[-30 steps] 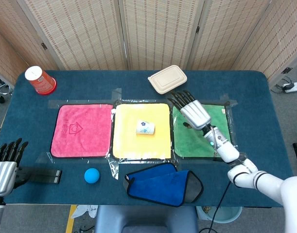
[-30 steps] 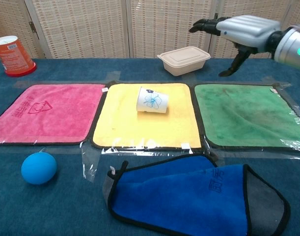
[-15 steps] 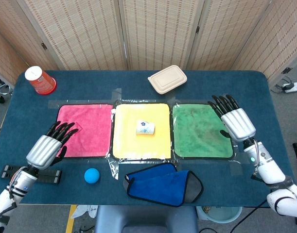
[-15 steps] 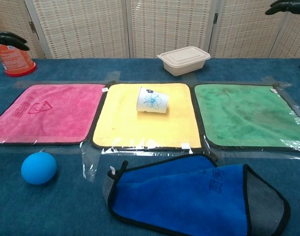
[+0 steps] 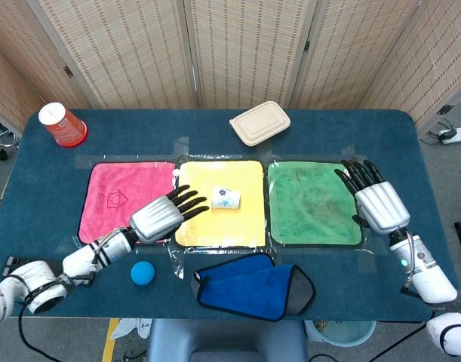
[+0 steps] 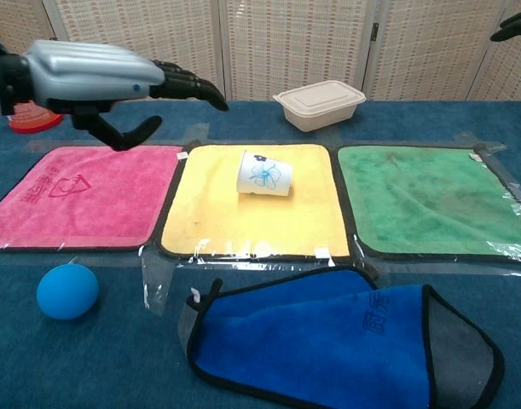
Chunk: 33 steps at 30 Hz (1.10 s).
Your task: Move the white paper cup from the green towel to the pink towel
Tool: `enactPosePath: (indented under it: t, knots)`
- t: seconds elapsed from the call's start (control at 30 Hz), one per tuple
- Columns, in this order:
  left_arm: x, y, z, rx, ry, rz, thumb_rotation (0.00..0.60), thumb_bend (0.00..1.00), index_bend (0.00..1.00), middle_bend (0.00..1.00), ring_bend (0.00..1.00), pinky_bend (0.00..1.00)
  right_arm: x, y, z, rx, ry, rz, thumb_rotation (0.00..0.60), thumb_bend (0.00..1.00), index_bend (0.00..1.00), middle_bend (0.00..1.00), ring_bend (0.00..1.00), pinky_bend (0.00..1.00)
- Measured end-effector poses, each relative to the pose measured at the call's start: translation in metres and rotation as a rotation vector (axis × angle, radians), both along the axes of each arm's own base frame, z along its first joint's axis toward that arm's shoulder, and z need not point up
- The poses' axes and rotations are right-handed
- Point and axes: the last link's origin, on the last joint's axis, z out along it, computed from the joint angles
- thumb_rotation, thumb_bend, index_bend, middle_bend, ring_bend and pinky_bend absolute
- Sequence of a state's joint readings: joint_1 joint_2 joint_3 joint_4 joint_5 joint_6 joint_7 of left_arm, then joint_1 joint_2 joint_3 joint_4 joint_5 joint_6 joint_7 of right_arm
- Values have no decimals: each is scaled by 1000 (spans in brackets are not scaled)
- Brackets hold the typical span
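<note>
The white paper cup lay tipped on its side in the middle of the yellow towel, on neither the green towel nor the pink towel. My left hand hovered over that towel's left edge, fingers spread toward the cup, holding nothing; my right hand hung empty and spread near the counter's right edge. I judged the cup light, thin-walled and easily crushed, so a gentle hold across its sides seemed best.

The white paper cup with a blue flower print lies on its side, between the pink towel and the green towel.
</note>
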State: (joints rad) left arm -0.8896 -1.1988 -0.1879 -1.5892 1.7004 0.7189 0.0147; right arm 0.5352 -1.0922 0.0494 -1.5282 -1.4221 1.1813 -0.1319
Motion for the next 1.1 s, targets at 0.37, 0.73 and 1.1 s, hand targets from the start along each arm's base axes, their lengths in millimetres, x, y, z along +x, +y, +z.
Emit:
enactPosePath:
  t: [0.37, 0.73, 1.1]
  knots:
    - [56, 27, -53, -38, 82, -41, 389, 929, 104, 86, 31, 0, -10, 3, -1, 4, -7, -24, 600, 202, 0, 0, 0, 0]
    - [82, 45, -85, -21, 204, -55, 65, 966, 107, 86, 18, 0, -17, 4, -2, 10, -23, -39, 600, 202, 0, 0, 0, 0]
    - [89, 58, -113, -31, 254, 51, 0, 966, 124, 86, 1, 0, -21, 3, -3, 15, -32, -56, 600, 203, 0, 0, 0, 0]
